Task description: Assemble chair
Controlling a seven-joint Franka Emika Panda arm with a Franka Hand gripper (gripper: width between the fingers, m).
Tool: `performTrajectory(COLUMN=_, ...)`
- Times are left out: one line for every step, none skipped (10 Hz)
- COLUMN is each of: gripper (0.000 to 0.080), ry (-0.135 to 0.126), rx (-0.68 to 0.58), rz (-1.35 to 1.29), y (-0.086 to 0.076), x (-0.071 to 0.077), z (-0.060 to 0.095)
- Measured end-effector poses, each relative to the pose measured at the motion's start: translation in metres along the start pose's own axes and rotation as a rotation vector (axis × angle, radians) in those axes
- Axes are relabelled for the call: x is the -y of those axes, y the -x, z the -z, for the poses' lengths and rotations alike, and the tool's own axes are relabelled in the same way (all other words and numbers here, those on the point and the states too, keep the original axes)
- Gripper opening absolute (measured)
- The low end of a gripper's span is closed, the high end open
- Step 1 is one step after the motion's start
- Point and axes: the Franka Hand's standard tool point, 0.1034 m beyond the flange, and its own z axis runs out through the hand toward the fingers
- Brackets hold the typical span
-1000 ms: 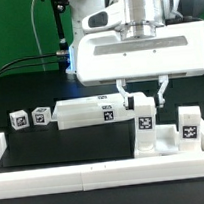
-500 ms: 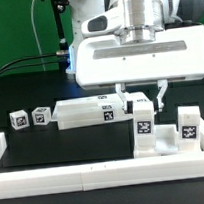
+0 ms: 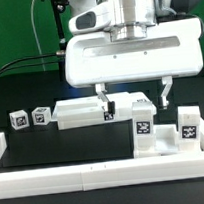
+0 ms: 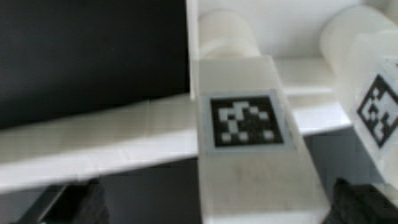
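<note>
Dark tabletop (image 3: 33,144) is carrying everything. Green backdrop behind it.

White arm (image 3: 136,52) is hanging over the middle of the scene and filling the upper half of the exterior view.

Long plain border rail (image 3: 106,175) is lying across the front edge.

The chair (image 3: 165,135) is sitting in loose and part-joined pieces behind the rail:
- long slab (image 3: 81,112) is lying flat toward the exterior view's left, with a tag on its near end.
- upright post (image 3: 144,124) is standing on a low white base and showing a tag on its front face.
- block (image 3: 189,123) is standing at the exterior view's right end of that base, also tagged, a step apart from the post.
- two small cubes (image 3: 18,120) (image 3: 39,116) are sitting side by side at the far left, each tagged.

Gripper (image 3: 136,103) is hovering right over the top of the post. Jaws are standing spread wide, one on each side, gripping nothing. In the wrist view the post (image 4: 240,130) is running between the two dark fingertips (image 4: 63,205), with a clear gap on the left side only.
</note>
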Motion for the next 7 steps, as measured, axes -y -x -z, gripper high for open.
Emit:
performTrajectory(gripper=0.0640, ry=-0.007, rx=0.078, rz=-0.015, y=-0.004, x=-0.002, z=0.001)
performTrajectory(gripper=0.0648, ry=-0.010, rx=0.140, rz=-0.028, y=-0.006, x=-0.003, z=0.001)
performTrajectory(gripper=0.0649, ry=-0.019, rx=0.238, rz=-0.051, y=-0.004, x=0.004, z=0.001)
performTrajectory(gripper=0.0649, ry=-0.021, rx=0.252, rz=-0.056, y=-0.006, x=0.007, z=0.001)
performTrajectory(gripper=0.0557, ry=-0.019, rx=0.252, rz=-0.076, y=-0.006, x=0.008, z=0.001)
performTrajectory(gripper=0.0557, ry=-0.017, rx=0.252, rz=-0.090, y=-0.006, x=0.007, z=0.001)
performTrajectory(gripper=0.0420, ry=-0.016, rx=0.252, rz=-0.089, y=-0.006, x=0.007, z=0.000)
